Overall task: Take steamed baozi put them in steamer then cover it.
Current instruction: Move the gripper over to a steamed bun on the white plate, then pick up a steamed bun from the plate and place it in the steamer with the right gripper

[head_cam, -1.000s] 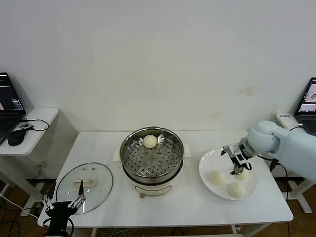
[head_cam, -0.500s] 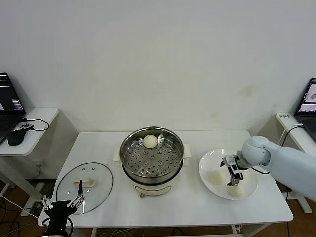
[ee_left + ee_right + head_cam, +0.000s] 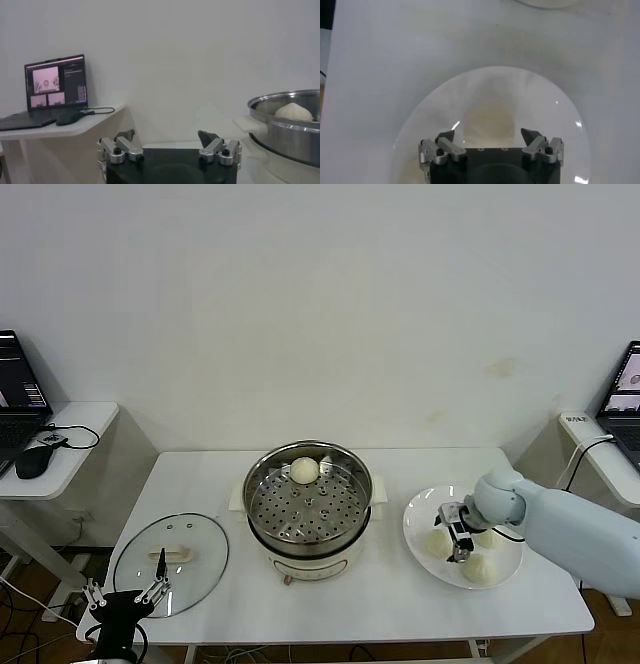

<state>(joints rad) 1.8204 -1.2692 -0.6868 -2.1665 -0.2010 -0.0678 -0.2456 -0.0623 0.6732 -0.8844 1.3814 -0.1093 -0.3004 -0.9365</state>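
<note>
At right of the frame, the right tool (image 3: 450, 536) is held spread over a baozi (image 3: 438, 541) on the white plate (image 3: 420, 514). One bun (image 3: 304, 470) lies in the centre steamer (image 3: 307, 499). The left tool (image 3: 127, 596), lower left, is released.

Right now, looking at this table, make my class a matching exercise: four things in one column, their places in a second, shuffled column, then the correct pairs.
Things:
1. glass lid
2. steamer
3. white plate
4. lone baozi

Places:
A. on the steamer's perforated tray
B. middle of the table
C. table's left end, near the idle left gripper
D. table's right end, under the right gripper

Pairs: 1-C, 2-B, 3-D, 4-A
</note>
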